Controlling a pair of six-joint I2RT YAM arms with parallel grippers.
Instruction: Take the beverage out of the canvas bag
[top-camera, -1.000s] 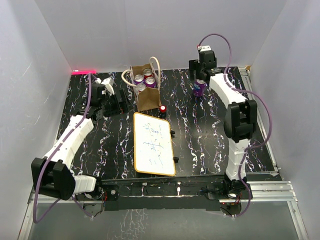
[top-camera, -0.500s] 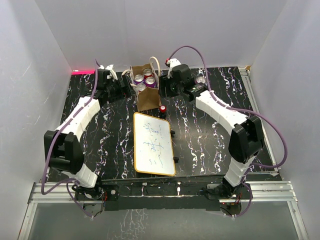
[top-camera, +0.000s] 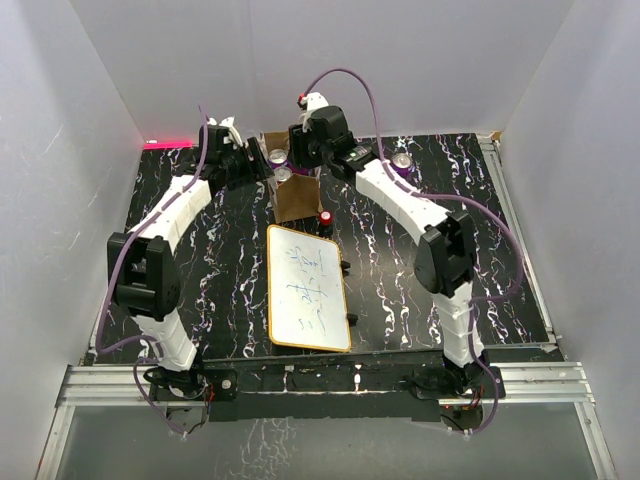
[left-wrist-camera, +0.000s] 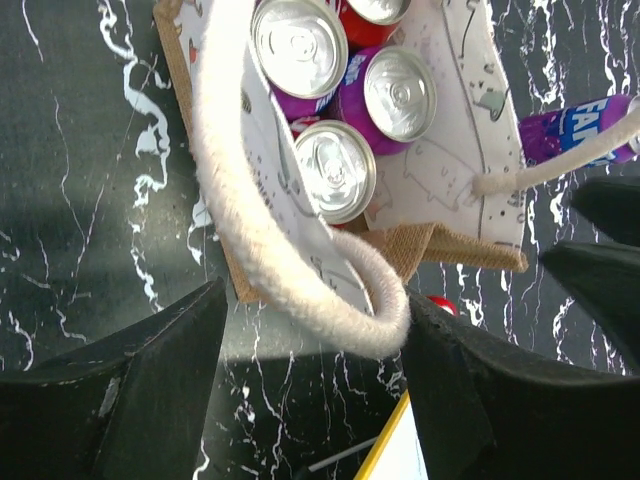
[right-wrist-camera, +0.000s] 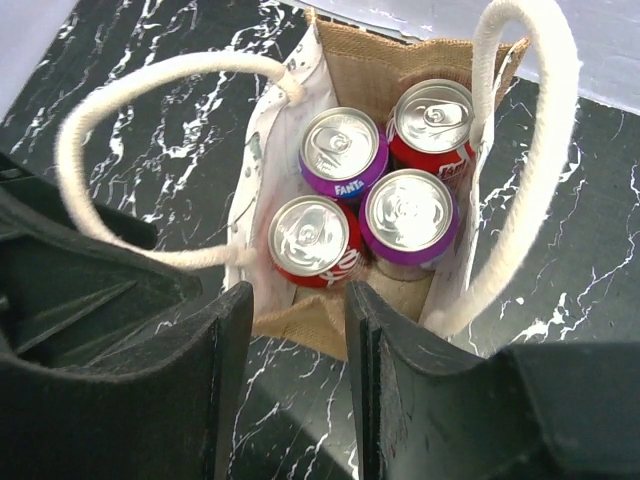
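Observation:
The canvas bag (top-camera: 297, 201) stands at the back middle of the table, tan with cream loop handles (right-wrist-camera: 545, 170). In the right wrist view it holds two purple Fanta cans (right-wrist-camera: 344, 150) and two red cans (right-wrist-camera: 312, 235), all upright. My right gripper (right-wrist-camera: 298, 320) is open and empty, hovering above the bag's near edge (top-camera: 297, 158). My left gripper (left-wrist-camera: 312, 300) is open at the bag's left side (top-camera: 252, 168). The left loop handle (left-wrist-camera: 240, 190) lies between its fingers and touches one of them. Another purple can (top-camera: 402, 164) stands on the table right of the bag and shows in the left wrist view (left-wrist-camera: 580, 125).
A yellow-framed whiteboard (top-camera: 308, 288) lies in front of the bag. A small red-topped object (top-camera: 326, 216) sits at the bag's front right corner. White walls enclose the black marbled table (top-camera: 420, 280).
My right arm has left the purple can on the table at the back right and swung left over the bag. My left arm has reached forward to the bag's left handle.

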